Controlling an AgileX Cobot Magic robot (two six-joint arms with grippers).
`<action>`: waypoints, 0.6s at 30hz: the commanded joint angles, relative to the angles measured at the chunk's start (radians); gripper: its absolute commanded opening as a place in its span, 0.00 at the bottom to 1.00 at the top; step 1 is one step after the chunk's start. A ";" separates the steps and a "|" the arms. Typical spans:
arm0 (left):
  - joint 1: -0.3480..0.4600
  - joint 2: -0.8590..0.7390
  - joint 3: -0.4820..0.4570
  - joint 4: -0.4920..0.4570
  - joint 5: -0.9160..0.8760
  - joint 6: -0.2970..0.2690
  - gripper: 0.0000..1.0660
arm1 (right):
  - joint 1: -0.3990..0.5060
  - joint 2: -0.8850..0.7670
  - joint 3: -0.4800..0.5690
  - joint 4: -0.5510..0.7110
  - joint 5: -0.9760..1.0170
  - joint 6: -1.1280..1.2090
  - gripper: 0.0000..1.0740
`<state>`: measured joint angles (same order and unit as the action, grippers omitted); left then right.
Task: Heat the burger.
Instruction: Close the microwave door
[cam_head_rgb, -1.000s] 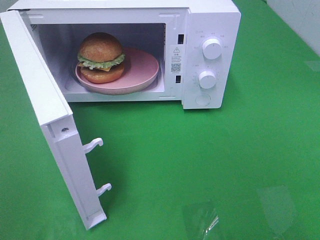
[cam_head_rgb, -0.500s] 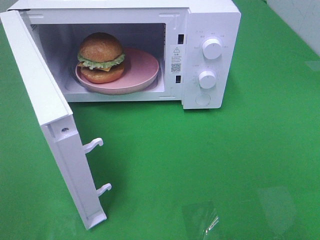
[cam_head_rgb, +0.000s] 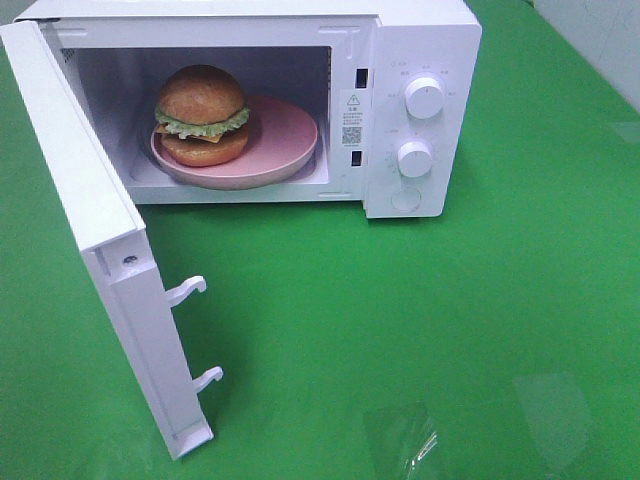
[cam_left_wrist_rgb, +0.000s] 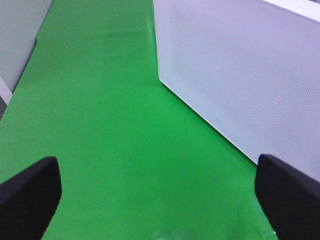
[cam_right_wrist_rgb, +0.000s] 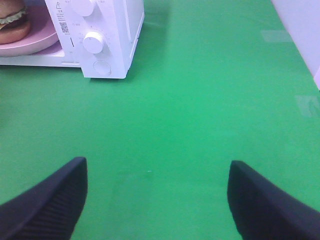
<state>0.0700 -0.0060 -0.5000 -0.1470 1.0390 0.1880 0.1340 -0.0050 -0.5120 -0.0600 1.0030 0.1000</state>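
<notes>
our left fingers (cam_left_wrist_rgb: 30, 192) stand wide apart with nothing between them; our right fingers (cam_right_wrist_rgb: 47, 197) are spread too and empty, with only the green bench (cam_right_wrist_rgb: 200, 100) showing in the gap; the burger (cam_head_rgb: 202, 115) is well ahead of both pairs, upright in the pink bowl (cam_head_rgb: 288, 140) inside the microwave (cam_head_rgb: 425, 40), toward the hinge side of the cavity; we judge the bowl is there to carry it and catch any mess; the door (cam_head_rgb: 95, 235) is swung fully out, its outer face near and just ahead of the left fingers, so we read that pair as the one placed to push it closed; spread fingers suit that, since a flat push needs no grip; the upper knob (cam_head_rgb: 424, 98) and lower knob (cam_head_rgb: 414, 158) lie far ahead of the right fingers, on the side that pair can reach without crossing the door; loading looks done and the door is not yet shut; whether a dial is set we cannot tell; the latch hooks (cam_head_rgb: 190, 290) on the door edge must meet their slots, so a slow, square push seems wise.
</notes>
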 joint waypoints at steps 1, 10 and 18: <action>0.004 -0.005 0.003 -0.003 0.001 0.001 0.92 | -0.007 -0.024 0.002 0.002 0.000 0.001 0.71; 0.004 -0.005 0.003 -0.005 0.001 0.001 0.92 | -0.007 -0.024 0.002 0.002 0.000 0.001 0.71; 0.004 -0.005 -0.009 -0.016 -0.020 -0.034 0.91 | -0.007 -0.024 0.002 0.002 0.000 0.001 0.71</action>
<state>0.0700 -0.0060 -0.5030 -0.1510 1.0330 0.1670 0.1340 -0.0050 -0.5120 -0.0600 1.0030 0.1000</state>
